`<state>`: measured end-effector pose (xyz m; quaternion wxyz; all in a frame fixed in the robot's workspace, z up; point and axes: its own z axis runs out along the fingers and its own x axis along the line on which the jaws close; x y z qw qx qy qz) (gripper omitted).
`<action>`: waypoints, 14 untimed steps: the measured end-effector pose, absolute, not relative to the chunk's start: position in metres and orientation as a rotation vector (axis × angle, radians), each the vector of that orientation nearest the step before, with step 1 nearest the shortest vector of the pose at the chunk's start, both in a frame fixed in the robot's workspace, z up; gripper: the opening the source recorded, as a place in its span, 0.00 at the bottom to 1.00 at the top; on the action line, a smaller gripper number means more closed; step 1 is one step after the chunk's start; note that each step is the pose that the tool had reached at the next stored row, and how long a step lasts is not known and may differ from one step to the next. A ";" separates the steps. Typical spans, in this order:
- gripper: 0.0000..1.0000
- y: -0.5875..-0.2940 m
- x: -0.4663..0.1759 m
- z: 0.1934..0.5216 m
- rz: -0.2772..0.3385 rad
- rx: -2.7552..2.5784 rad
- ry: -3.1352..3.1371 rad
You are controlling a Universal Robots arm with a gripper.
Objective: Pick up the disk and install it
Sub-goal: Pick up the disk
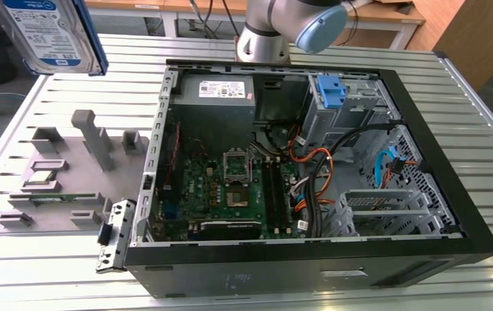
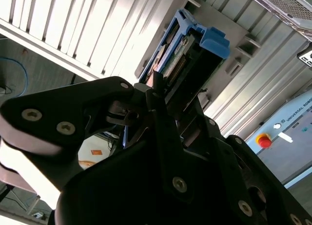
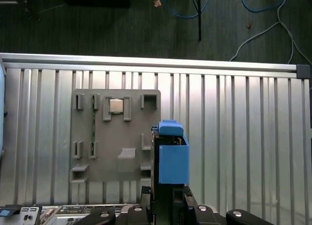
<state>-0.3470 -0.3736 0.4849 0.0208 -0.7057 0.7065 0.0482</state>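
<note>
The disk (image 1: 47, 32), silver with a white-and-blue label and blue side rails, hangs high above the table at the exterior view's far left. In the second wrist view my gripper (image 2: 168, 96) is shut on the disk (image 2: 187, 49), its black fingers (image 2: 156, 93) clamped on the two flat faces. The first wrist view shows the disk (image 3: 173, 159) edge-on, blue rail outward, sticking out of my gripper (image 3: 168, 193) above the grey fixture plate (image 3: 131, 166).
The open computer case (image 1: 315, 259) lies on the slatted aluminium table (image 1: 488, 129), with a drive cage and a blue bracket (image 1: 330, 89) at its far end. A grey fixture plate (image 1: 73, 181) beside it carries a processor chip (image 1: 41, 176). The arm's base (image 1: 263, 39) stands behind the case.
</note>
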 end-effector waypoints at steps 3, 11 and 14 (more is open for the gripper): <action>0.35 -0.374 -0.344 0.485 0.151 -2.188 2.190; 0.35 -0.374 -0.333 0.485 0.155 -2.185 2.188; 0.35 -0.374 -0.329 0.485 0.156 -2.185 2.187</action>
